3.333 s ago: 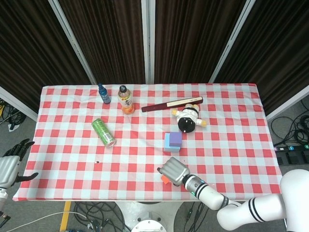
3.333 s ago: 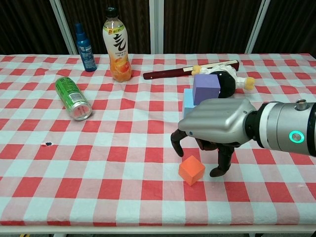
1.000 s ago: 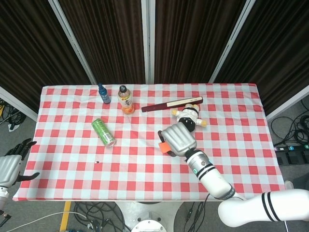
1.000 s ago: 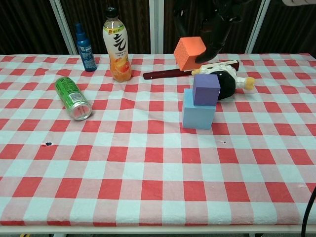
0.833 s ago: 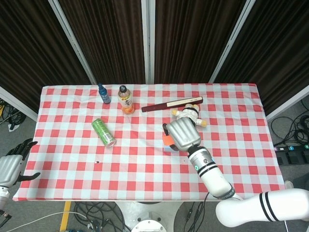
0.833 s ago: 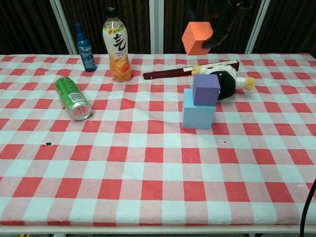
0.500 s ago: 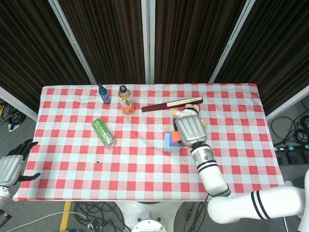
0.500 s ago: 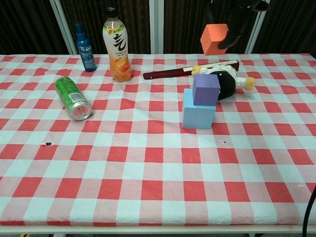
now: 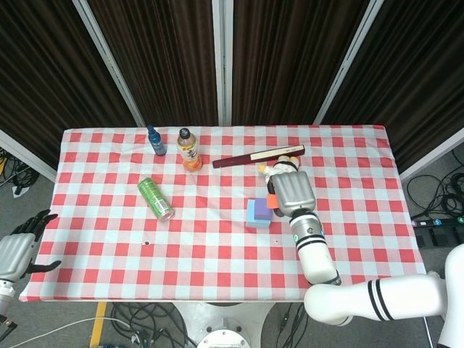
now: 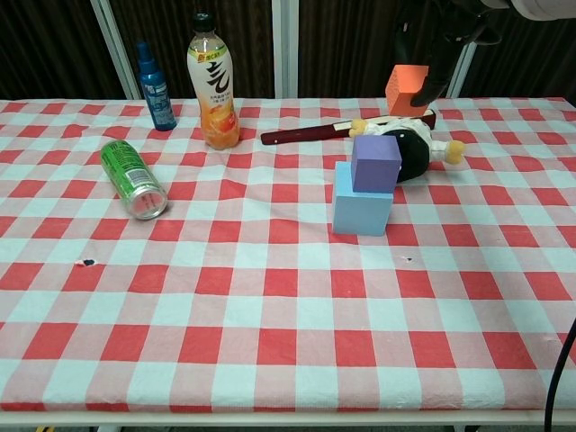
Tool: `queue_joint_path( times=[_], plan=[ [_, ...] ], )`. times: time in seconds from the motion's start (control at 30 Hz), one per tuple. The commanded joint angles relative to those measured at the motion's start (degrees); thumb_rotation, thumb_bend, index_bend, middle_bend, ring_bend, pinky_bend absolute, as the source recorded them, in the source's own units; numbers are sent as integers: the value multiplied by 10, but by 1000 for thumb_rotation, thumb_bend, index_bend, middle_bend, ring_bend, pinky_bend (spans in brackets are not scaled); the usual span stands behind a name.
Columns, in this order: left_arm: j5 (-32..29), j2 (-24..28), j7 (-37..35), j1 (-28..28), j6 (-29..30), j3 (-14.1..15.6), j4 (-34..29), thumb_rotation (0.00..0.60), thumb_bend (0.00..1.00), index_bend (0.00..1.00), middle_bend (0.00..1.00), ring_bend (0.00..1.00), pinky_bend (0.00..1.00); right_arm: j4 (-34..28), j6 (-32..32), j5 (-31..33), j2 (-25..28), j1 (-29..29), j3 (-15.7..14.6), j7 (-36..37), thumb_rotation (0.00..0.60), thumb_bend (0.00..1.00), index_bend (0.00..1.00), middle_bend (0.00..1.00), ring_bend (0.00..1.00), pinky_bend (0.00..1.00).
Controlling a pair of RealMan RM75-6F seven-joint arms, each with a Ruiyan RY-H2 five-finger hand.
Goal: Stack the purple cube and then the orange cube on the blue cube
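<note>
The purple cube (image 10: 375,163) sits on top of the larger blue cube (image 10: 362,211) near the table's middle; both also show in the head view as the purple cube (image 9: 262,209) on the blue cube (image 9: 252,216). My right hand (image 9: 290,192) grips the orange cube (image 10: 406,88) in the air, above and slightly right of the purple cube. In the head view only a sliver of the orange cube (image 9: 269,200) peeks out beside the hand. My left hand (image 9: 20,248) hangs off the table's left edge, fingers apart, holding nothing.
A green can (image 10: 133,178) lies on its side at the left. An orange drink bottle (image 10: 211,81) and a blue spray bottle (image 10: 154,86) stand at the back. A black and white doll (image 10: 414,149) and a dark red stick (image 10: 317,131) lie behind the cubes.
My right hand picked the orange cube off the front of the table, lifted it and carried it away from me and slightly to the right, over the stacked cubes. The left hand has stayed put.
</note>
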Motion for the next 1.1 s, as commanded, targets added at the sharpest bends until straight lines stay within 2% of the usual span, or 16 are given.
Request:
queue_joint_path(
  times=[0.03,0.2,0.5,0.7,1.1],
  plan=[
    [1,0,-1,0,0,1,0,600,0,191,167,147,222,5,1,14,-7,4,2,-11,600,129,593,1000,952,816],
    [-1,0,-10,0,-4,2,4,600,0,192,167,148,222,10,7,33,-17,9,3,-28,600,132,594,1000,952,817],
    [0,-3,-21,1,-6,4,15,600,0,191,166,147,222,40,12,24,-57,1,14,-2,600,144,598,1000,952,817],
    [1,-3,-26,1,-5,3,18,600,0,192,166,147,222,60,10,42,-77,5,26,-9,600,147,602,1000,951,817],
    [4,-2,-33,1,-4,4,21,600,0,192,166,147,222,56,46,54,-91,7,48,-25,600,147,624,1000,957,821]
  ],
)
